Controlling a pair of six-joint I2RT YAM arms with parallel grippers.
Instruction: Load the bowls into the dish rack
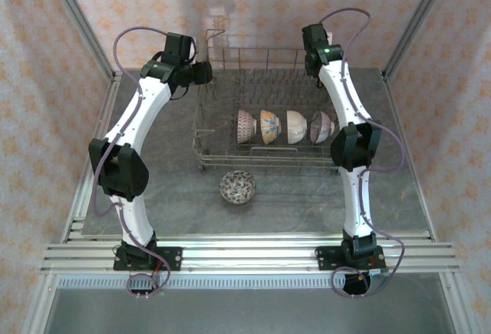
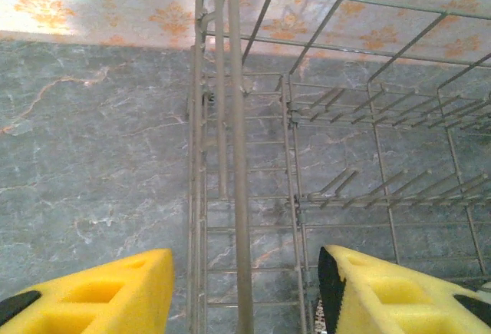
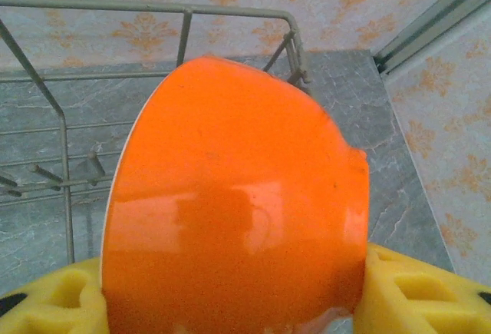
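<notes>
**Orange bowl in the claw, four bowls racked**

The right claw (image 3: 230, 307) grasps a glossy orange bowl (image 3: 238, 196) tilted on edge, with the dish rack (image 3: 153, 8) just beyond it. The left claw (image 2: 245, 295) is released, straddling a rack wire. Four bowls (image 1: 270, 127) stand in the rack, and a floral bowl (image 1: 238, 186) sits well apart from both claws.

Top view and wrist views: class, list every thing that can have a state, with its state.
Dish rack: partly loaded.
Four racked bowls: standing on edge.
Patterned bowl: upright on table, unloaded.
Orange bowl: tilted, held.
Left claw: open, astride rack wall.
Right claw: shut on orange bowl.
</notes>
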